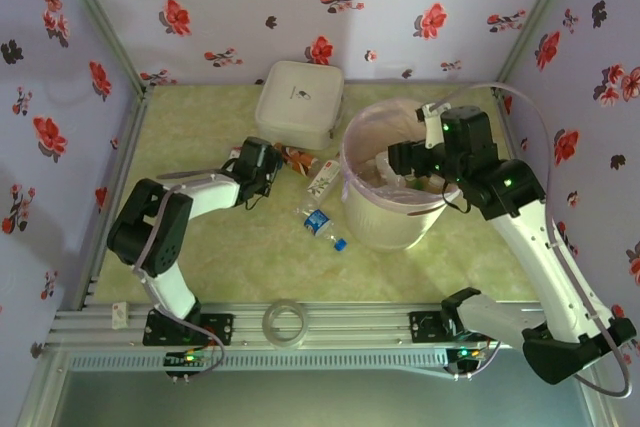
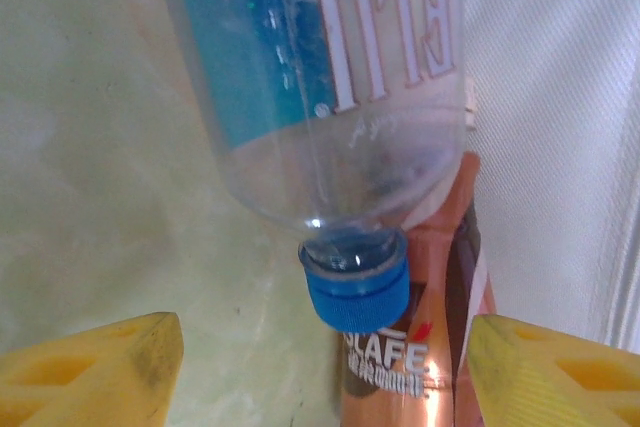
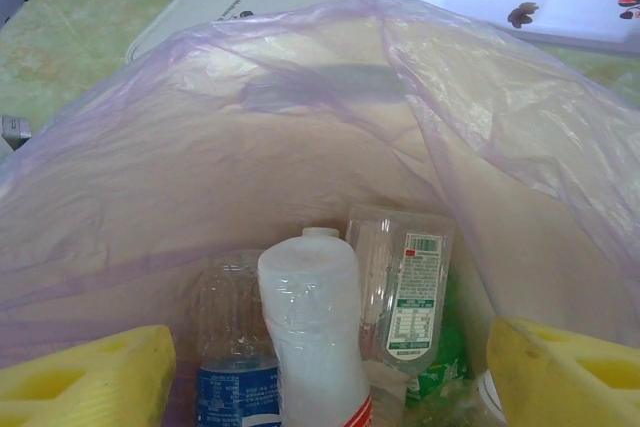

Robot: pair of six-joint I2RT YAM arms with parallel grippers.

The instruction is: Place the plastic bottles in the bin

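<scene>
Toward the right side of the table (image 1: 225, 277), a round cream bin (image 1: 385, 232) lined with a thin pink bag (image 3: 480, 117); inside it, from the right wrist, a white-wrapped bottle (image 3: 312, 337) upright in the middle, a clear bottle with a blue label (image 3: 232, 347) at its left, a clear bottle with a green-and-white label (image 3: 405, 292) leaning at its right, a patch of green plastic (image 3: 440, 377) lower down. Left of the bin, near the far edge, a square white box (image 1: 298, 102), lid on, contents hidden. Loose on the table just left of the bin: a brown-orange bottle (image 1: 297, 159), a white-labelled bottle (image 1: 322, 177), a blue-labelled bottle (image 1: 320, 223) nearer the front edge; at the front edge itself, a clear tape ring (image 1: 284, 321). Low over the table, the left gripper (image 1: 268, 172), arm folded at the elbow, pointed right at the brown-orange bottle; yellow fingers (image 2: 90, 367) spread, gripping nothing; just ahead of them a blue-capped clear bottle (image 2: 330, 97), cap toward the camera, lying across the brown-orange one. Over the bin's mouth, the right gripper (image 1: 405, 159), arm stretched up from the near right corner; jaws wide apart, empty.
</scene>
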